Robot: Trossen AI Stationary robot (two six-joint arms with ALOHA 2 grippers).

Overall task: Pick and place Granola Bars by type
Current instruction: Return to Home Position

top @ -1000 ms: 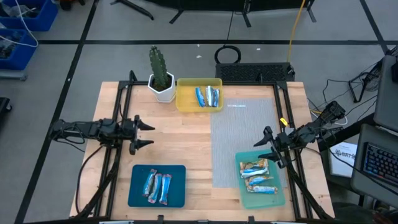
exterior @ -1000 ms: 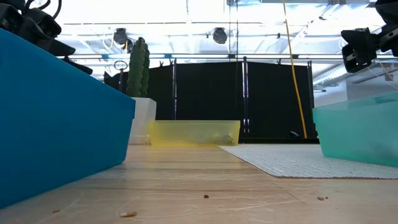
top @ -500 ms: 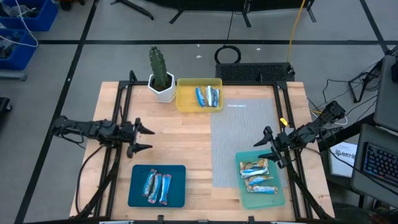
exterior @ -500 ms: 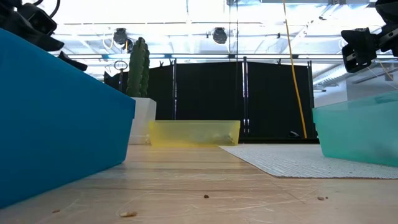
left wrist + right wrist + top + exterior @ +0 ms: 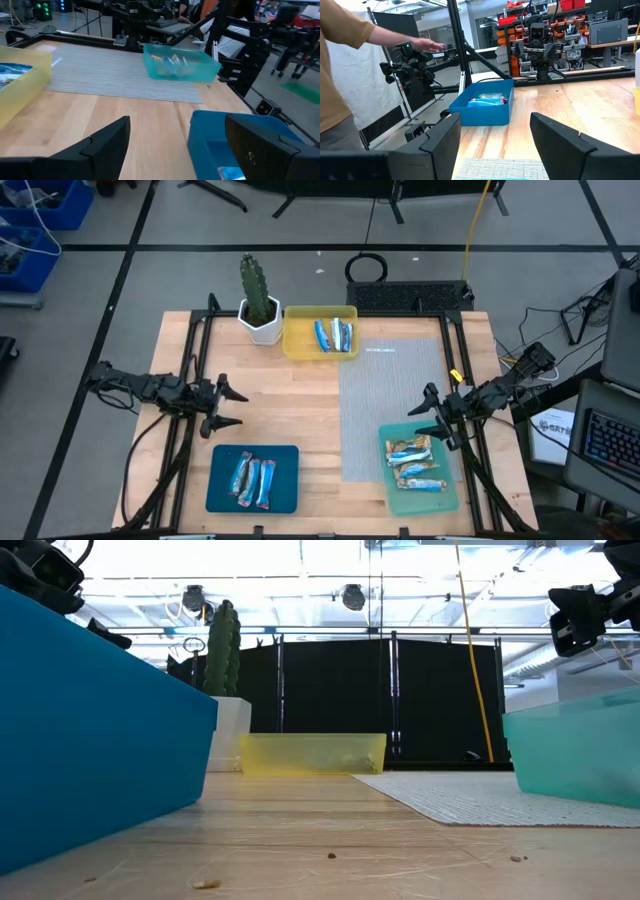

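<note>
The granola bars lie in three trays in the high view. Blue-and-white ones lie in the yellow tray [image 5: 333, 335] and in the dark blue tray [image 5: 252, 478]. Tan ones lie in the light teal tray [image 5: 415, 465]. My left gripper [image 5: 240, 409] hangs open over bare wood, above and to the left of the dark blue tray. Its wrist view shows the open fingers [image 5: 177, 125] with nothing between them. My right gripper [image 5: 422, 418] is open too, over the light teal tray's far edge and the grey mat [image 5: 385, 395] beyond it. It is empty in its wrist view [image 5: 495, 120].
A potted cactus [image 5: 259, 302] stands at the far edge beside the yellow tray. Bare wood lies between the trays in the table's middle [image 5: 290, 405]. A person [image 5: 350, 60] stands off the table's near side, one hand reaching out.
My left gripper has drawn back a little toward the table's near-left, staying open. My right arm has kept still, and the bars have not moved.
</note>
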